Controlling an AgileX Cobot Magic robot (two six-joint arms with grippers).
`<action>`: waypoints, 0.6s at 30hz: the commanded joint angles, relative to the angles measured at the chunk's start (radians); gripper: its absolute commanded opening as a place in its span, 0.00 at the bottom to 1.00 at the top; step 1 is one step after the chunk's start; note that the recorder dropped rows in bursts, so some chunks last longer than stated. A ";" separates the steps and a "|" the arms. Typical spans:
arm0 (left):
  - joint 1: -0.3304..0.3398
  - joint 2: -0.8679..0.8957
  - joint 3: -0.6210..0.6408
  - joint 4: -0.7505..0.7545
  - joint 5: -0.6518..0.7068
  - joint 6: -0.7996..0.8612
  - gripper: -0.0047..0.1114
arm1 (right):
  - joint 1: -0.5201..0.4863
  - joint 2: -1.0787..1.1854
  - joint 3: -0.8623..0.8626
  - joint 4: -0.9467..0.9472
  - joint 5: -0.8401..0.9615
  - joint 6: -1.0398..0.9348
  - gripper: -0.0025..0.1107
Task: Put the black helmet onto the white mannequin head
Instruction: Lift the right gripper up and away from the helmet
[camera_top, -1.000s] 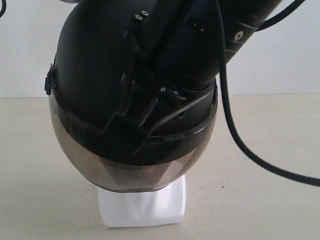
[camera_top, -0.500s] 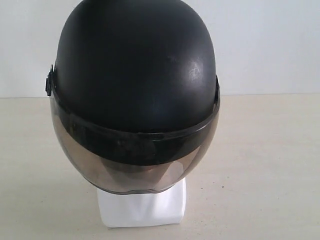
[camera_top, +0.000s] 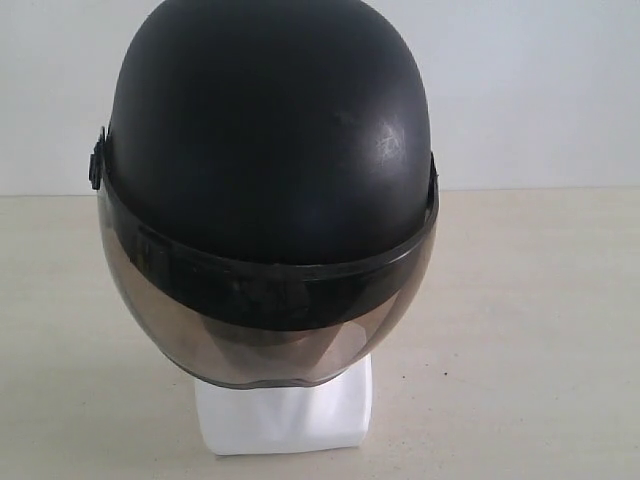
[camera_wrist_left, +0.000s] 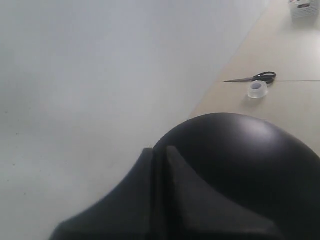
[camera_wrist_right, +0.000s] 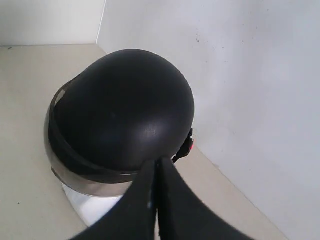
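Wall (camera_top: 540, 90): plain and pale; seen behind the surface in all three views.
Surface (camera_top: 540, 330): light beige; the mannequin's base is carried on it.
Black helmet (camera_top: 270, 130): matte, rounded; seated upright over the white mannequin head, which is covered down to the neck; a faint scuffed sheen is seen on the dome.
Visor (camera_top: 250, 340): smoky, tinted; lowered over the face; only a dim shape can be made out through it.
White mannequin head (camera_top: 285, 415): only the blocky neck base is shown below the visor's rim; it is stood on the surface, close to the wall.
Left tool (camera_wrist_left: 159, 155): fingers pressed together, nothing gripped; held beside the helmet's dome; contact cannot be told.
Right tool (camera_wrist_right: 156, 165): fingers closed to a thin seam, nothing gripped; held above the helmet, apart from it.
Scissors (camera_wrist_left: 255, 77): black-handled; laid flat on the surface, well away from the helmet.
Tape roll (camera_wrist_left: 257, 89): clear; set just beside the scissors.
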 joint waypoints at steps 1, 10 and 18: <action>0.003 -0.140 0.162 0.010 -0.108 -0.043 0.08 | -0.004 -0.149 0.202 -0.015 -0.135 0.071 0.02; 0.003 -0.485 0.602 -0.021 -0.350 -0.061 0.08 | -0.004 -0.389 0.616 0.096 -0.383 0.159 0.02; 0.003 -0.763 0.914 -0.021 -0.442 -0.138 0.08 | -0.004 -0.452 0.848 0.258 -0.562 0.159 0.02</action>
